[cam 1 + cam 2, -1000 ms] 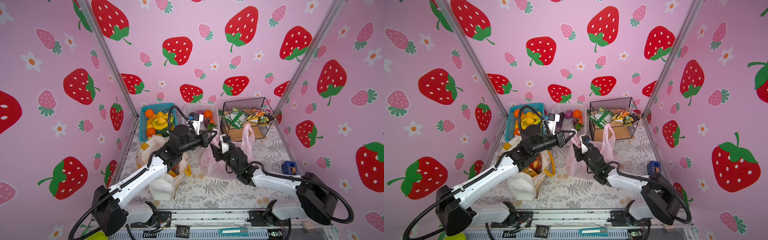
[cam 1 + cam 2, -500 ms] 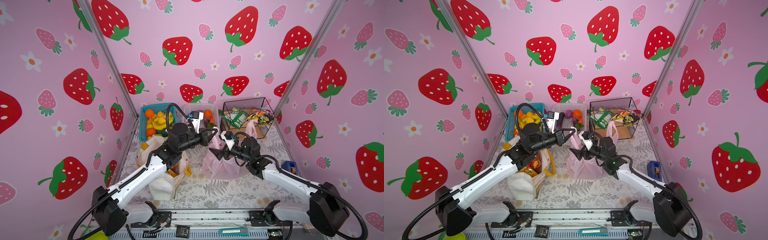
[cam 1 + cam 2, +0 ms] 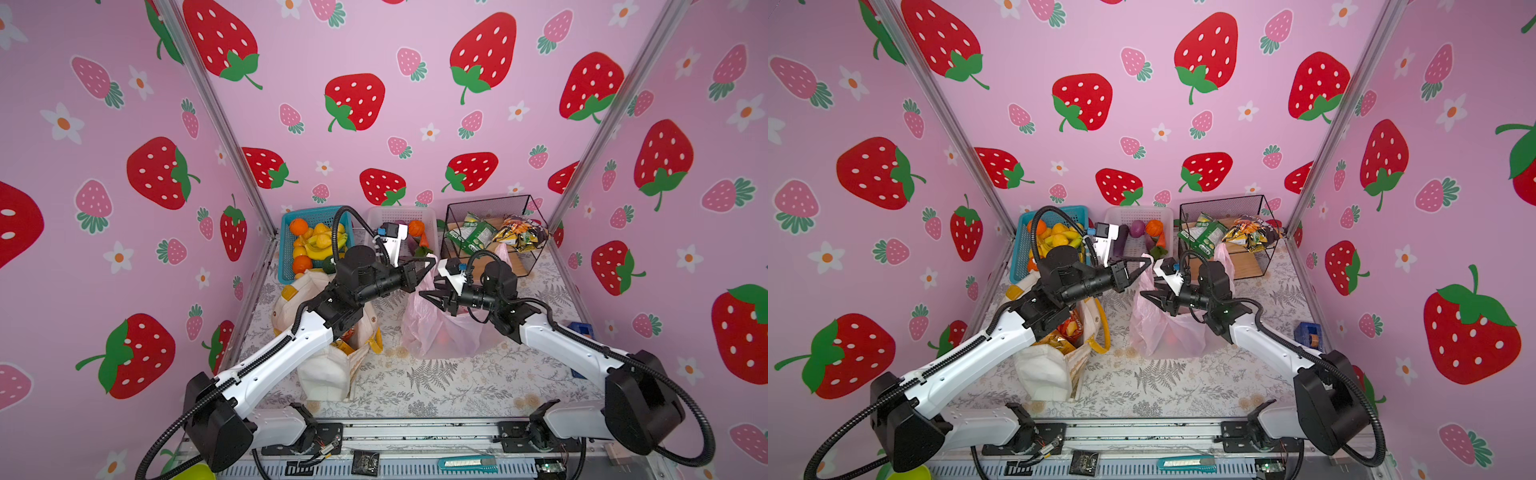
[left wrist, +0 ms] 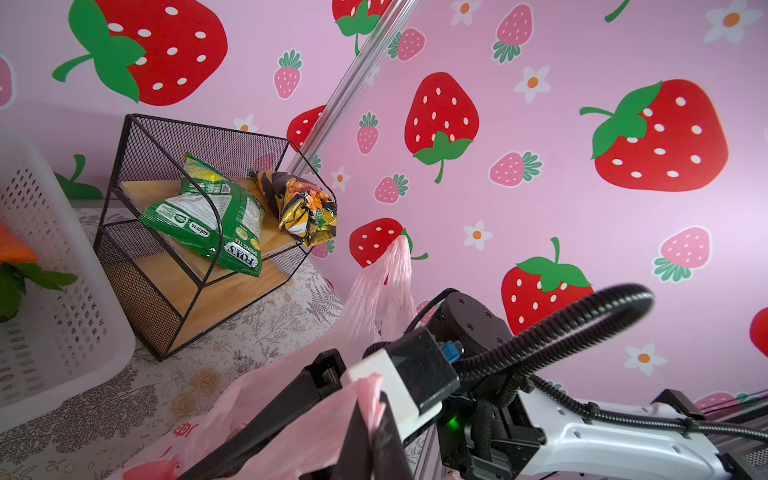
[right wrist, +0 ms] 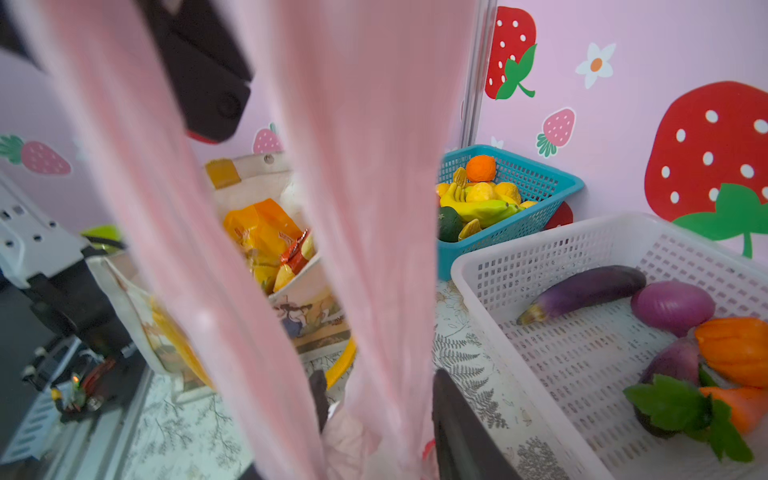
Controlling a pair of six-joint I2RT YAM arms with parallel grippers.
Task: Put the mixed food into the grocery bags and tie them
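pink bag (image 3: pixel 449 332) handle pinched in the closed left gripper (image 3: pixel 432 262); right gripper (image 3: pixel 430 298) straddles another strand, grip unclear.

The right gripper (image 3: pixel 430 294) is turned from an 11 o'clock heading to a 9 o'clock one. It is raised slightly, from already well above the desk (image 3: pixel 436 386). Its jaws, spread wide half a second ago, are drawn closer about a strand of the bag's handle. Whether the strand is pinched cannot be told. More of the bag's body is uncovered, and it is spread wider toward 3 o'clock. The left gripper (image 3: pixel 428 264) has stayed in place.
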